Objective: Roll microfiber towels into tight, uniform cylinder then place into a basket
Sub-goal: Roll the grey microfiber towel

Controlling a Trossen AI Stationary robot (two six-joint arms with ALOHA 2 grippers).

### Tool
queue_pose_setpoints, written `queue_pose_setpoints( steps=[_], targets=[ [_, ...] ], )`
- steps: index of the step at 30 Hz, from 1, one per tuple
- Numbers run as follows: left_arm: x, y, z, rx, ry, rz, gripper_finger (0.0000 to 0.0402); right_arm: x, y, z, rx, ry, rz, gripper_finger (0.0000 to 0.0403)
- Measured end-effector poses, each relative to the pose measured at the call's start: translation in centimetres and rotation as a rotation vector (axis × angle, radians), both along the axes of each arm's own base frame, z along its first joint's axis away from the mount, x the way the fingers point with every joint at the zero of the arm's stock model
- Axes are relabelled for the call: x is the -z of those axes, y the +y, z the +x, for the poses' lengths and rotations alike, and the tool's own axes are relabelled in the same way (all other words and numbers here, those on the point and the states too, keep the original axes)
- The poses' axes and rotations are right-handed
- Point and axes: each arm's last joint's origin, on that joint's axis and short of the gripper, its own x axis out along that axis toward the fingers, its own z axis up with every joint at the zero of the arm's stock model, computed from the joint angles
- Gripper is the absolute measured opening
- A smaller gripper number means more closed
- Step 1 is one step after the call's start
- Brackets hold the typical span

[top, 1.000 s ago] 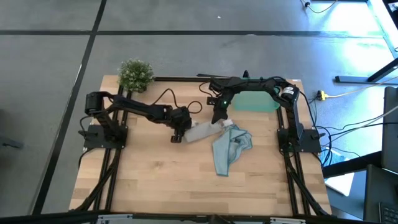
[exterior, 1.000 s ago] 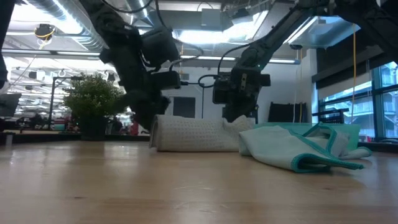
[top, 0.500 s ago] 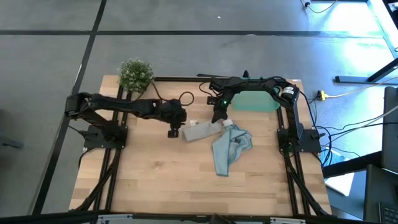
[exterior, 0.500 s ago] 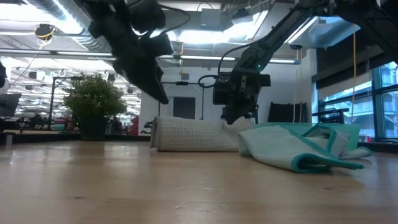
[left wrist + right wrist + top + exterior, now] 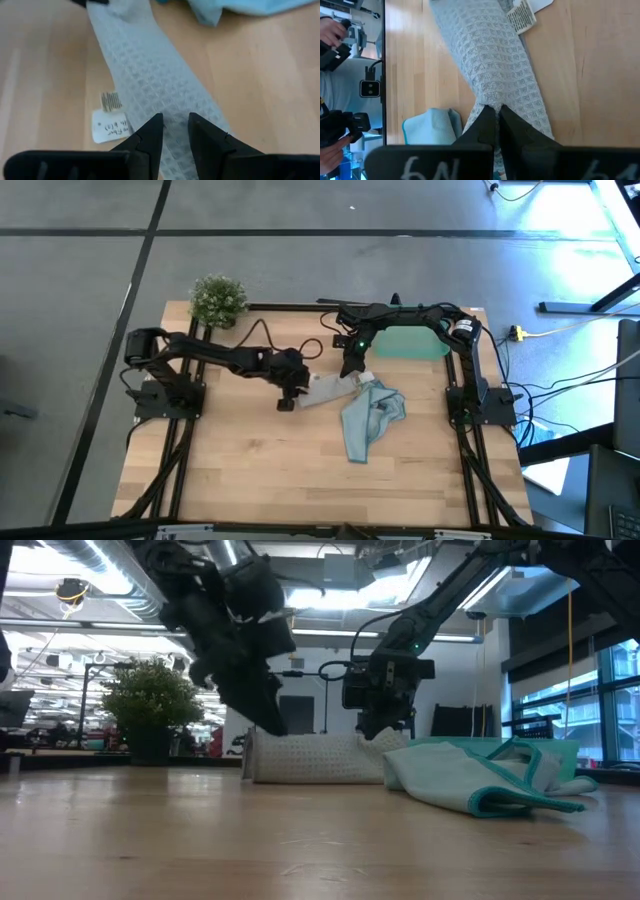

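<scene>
Between the two arms, near the middle of the table [image 5: 300, 470], lies the pale grey-blue towel [image 5: 325, 389], already rolled into a cylinder. Its long axis runs roughly across the table from one arm to the other, slightly tilted toward the right arm's far side. The left end effector [image 5: 290, 395] hangs at the roll's left end, its fingers a small way apart; the left wrist view shows the fingertips [image 5: 152, 131] poised just over the roll's waffle weave with nothing between them. The right end effector [image 5: 352, 370] is at the opposite end, its fingers [image 5: 485, 125] pressed together and pinching a little of the cloth there, so the roll is held at that end only.

Just beside the roll, on the right-arm side and nearer the table's front, the light blue towel [image 5: 368, 418] lies crumpled and unrolled, touching or nearly touching the roll's right end.

Behind the right end effector, toward the far edge of the table, sits the basket [image 5: 410, 342]. The part of it that shows looks empty, though the right arm crosses over it. Since it lies beyond the roll's right end, the right arm is much the nearer of the two for carrying the roll in. A small potted plant [image 5: 218, 300] stands at the far left corner, well apart.
</scene>
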Motion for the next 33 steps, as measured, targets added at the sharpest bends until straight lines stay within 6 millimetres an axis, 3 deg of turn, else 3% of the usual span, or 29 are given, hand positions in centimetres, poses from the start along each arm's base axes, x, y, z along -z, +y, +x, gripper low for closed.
queue_pose_setpoints(
  steps=[6, 11, 22, 33],
  targets=[
    [1.9, 0.7, 0.3, -0.028, 0.065, -0.01, 0.0088, 0.0, 0.0, 0.0, 0.0, 0.0, 0.0, 0.0012],
    [2.1, 1.7, 0.1, -0.078, 0.074, -0.026, 0.0088, 0.0, 0.0, 0.0, 0.0, 0.005, 0.0, 0.0012],
    [-1.1, 3.5, -0.7, -0.194, -0.048, -0.049, 0.0088, -0.1, 0.1, 0.0, -0.009, -0.01, 0.027, 0.0012],
    [2.9, 2.1, 0.8, -0.155, 0.053, -0.057, 0.0088, 0.0, 0.0, 0.0, -0.002, 0.003, 0.0, 0.001]
  ],
)
